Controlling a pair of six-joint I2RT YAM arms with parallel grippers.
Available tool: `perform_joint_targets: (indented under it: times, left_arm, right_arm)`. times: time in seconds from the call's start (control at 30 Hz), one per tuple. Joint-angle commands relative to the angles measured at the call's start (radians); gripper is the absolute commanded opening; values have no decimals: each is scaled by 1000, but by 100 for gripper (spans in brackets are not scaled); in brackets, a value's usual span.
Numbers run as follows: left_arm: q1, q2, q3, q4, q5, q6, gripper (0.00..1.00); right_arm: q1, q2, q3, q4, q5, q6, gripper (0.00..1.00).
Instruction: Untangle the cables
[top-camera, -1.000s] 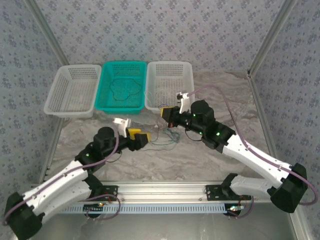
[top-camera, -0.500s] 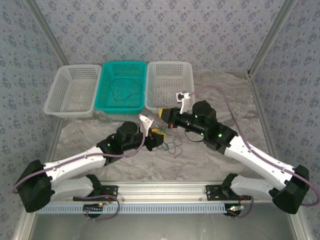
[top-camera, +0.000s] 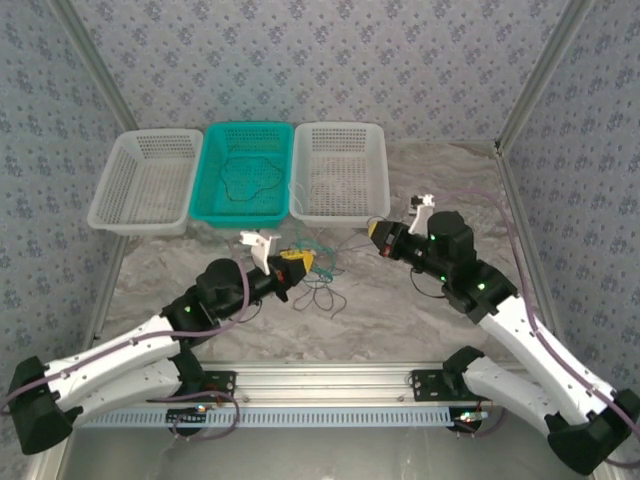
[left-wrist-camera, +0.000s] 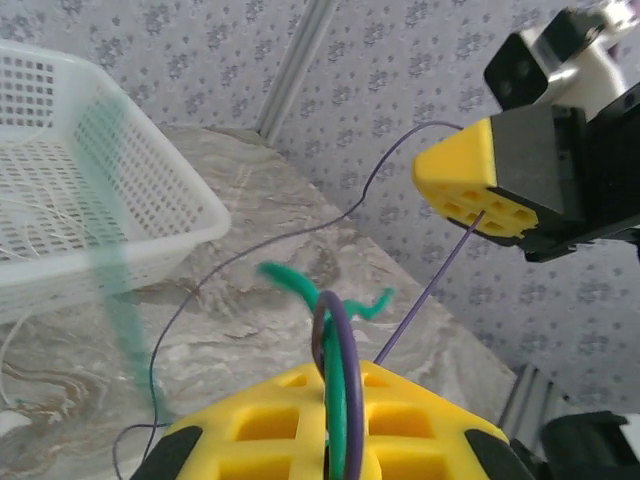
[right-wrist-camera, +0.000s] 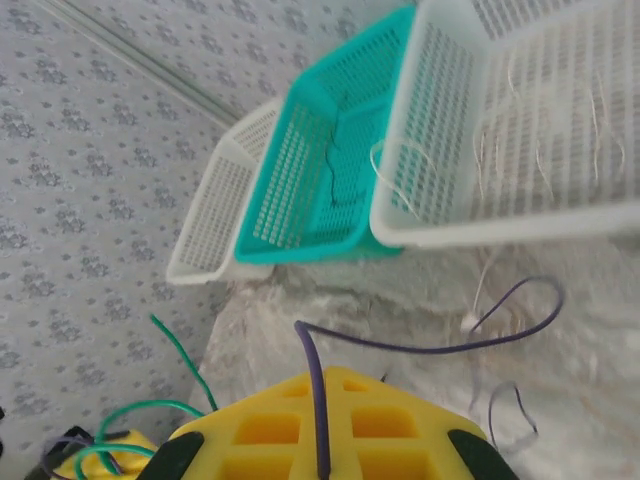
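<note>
- Left pincer (left-wrist-camera: 335, 445) is clamped tight, with a green wire (left-wrist-camera: 343, 400) and a loop of purple wire (left-wrist-camera: 322, 345) pinched together.
- Right pincer (right-wrist-camera: 320, 445) is closed too, gripping one purple strand. It looks like the same wire, running straight across to the left one.
- The rest of the cables (top-camera: 322, 278) sprawl on the table (top-camera: 420, 320) between the pincers, just in front of the baskets.
- I'd call this the pull-apart step. The next move probably needs a slow spread, watching that the green one doesn't snag.
- The left wrist view shows two colours sharing one grip, which the overhead view is too coarse to show.
- The overhead view shows the whole tangle, plus a dark wire lying in the teal basket (top-camera: 215, 205).
</note>
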Motion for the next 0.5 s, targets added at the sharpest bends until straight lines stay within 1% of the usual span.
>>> perform_joint_targets:
  times: [0.0, 0.2, 0.33, 0.4, 0.47]
  left_arm:
    - [88, -126, -110, -353, -278, -56, 0]
    - [176, -322, -132, -499, -292, -53, 0]
    - [214, -430, -116, -606, -317, -34, 0]
    - [230, -466, -110, -655, -337, -32, 0]
    - [244, -482, -97, -737, -398, -51, 0]
  right_arm:
    - [-216, -158, 13, -93, 255, 47, 0]
    - [-364, -203, 3, -240, 276, 67, 0]
    - [-470, -214, -17, -288, 271, 102, 0]
    - [-522, -216, -15, -305, 271, 108, 0]
    - [-571, -227, -6, -350, 296, 118, 0]
